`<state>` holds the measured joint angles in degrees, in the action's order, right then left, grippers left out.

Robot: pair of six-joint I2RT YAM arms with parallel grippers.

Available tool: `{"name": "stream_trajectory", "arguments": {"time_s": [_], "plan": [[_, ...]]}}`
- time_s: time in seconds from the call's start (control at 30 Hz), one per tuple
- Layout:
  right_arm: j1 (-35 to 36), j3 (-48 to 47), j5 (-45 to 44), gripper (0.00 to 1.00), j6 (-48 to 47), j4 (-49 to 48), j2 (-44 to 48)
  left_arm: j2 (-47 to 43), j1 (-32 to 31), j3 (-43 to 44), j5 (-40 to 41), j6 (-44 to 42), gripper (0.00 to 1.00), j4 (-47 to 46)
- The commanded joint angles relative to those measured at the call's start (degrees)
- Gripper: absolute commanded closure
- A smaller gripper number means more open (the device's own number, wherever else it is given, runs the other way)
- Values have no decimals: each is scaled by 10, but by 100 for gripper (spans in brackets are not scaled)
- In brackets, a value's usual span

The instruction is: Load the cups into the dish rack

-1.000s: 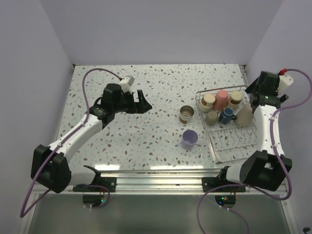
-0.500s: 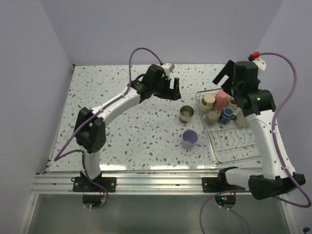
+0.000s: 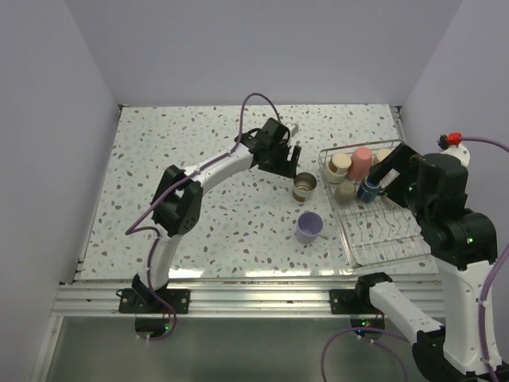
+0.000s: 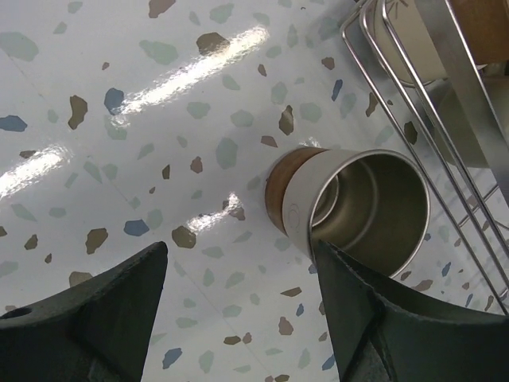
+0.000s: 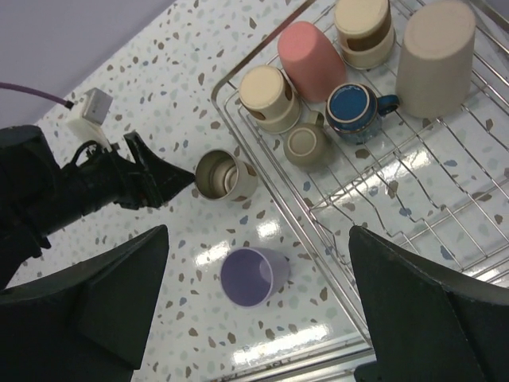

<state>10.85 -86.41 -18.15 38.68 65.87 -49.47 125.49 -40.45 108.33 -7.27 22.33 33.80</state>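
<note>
We log the dish rack (image 3: 343, 227), thin silvery wire with a gridded floor, along the right edge of the speckled counter (image 3: 199, 215). Its far half holds six cups: a pink cup (image 5: 312, 60), a dark blue mug (image 5: 356, 109) with a handle, a tall beige cup (image 5: 433, 56), and three tan ones, two of them brown-banded.

Two more cups stand on the counter just left of the rack. One is a steel cup (image 4: 358, 207), mouth up, shiny inside, with a brown band at its foot. Nearer the front edge is a lavender cup (image 5: 253, 274), also mouth up.

Our left hand (image 4: 238, 255) is spread wide and empty, low beside the steel cup. One fingertip lies at the cup's rim; we cannot tell if it touches. Our right hand (image 5: 258, 235) is spread wide and empty, high above the counter near the right edge.
</note>
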Motion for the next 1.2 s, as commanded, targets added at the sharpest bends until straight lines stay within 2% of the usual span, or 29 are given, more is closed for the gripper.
{"name": "stream_trajectory", "arguments": {"time_s": [0.0, 0.23, 0.33, 0.37, 0.47, 0.5, 0.57, 0.67, 0.77, 0.8, 0.83, 0.87, 0.9, 0.93, 0.97, 1.0, 1.03, 1.17], "plan": [[0, 13, 24, 2, -14, 34, -6, -5, -23, 20, -14, -5, 22, -26], [-1, 18, 44, 2, -33, 42, 1, 13, -40, 32, 8, 11, 23, -28], [-1, 11, 46, 2, -46, 43, -5, 32, -42, 35, 22, 17, 36, -16], [0, 10, 45, 2, -53, 43, -7, 38, -43, 35, 23, 18, 44, -16], [0, 9, 47, 2, -60, 44, -10, 58, -44, 43, 19, 21, 61, -15], [0, 10, 50, 2, -63, 44, -10, 63, -45, 52, 20, 22, 79, -14], [0, 11, 54, 2, -68, 40, -12, 74, -45, 70, 34, 27, 100, 5], [0, 12, 78, 2, -69, 20, -18, 63, -43, 90, 62, 22, 100, 14], [0, 14, 158, 2, -63, -38, -34, 19, -28, 69, 65, 20, 100, -1], [-1, 15, 179, 2, -55, -55, -40, -16, -10, 37, 53, 26, 100, -14], [-1, 21, 238, 2, -45, -97, -48, -37, 4, 14, 8, 36, 100, -33], [-1, 28, 270, 2, -18, -125, -57, -62, 18, -15, -22, 64, 100, -90], [-1, 36, 298, 2, 2, -156, -61, -114, 49, -82, -90, 82, 100, -128], [-1, 59, 358, 2, 23, -228, -63, -140, 64, -115, -124, 103, 100, -169], [0, 73, 380, 2, 73, -271, -67, -164, 79, -147, -155, 145, 100, -248], [-1, 87, 405, 2, 102, -315, -69, -201, 102, -186, -178, 163, 100, -277], [-1, 112, 423, 2, 132, -399, -71, -213, 110, -195, -217, 179, 100, -297], [-1, 147, 482, 2, 289, -578, -100, -259, 136, -202, -297, 274, 100, -419]]}}
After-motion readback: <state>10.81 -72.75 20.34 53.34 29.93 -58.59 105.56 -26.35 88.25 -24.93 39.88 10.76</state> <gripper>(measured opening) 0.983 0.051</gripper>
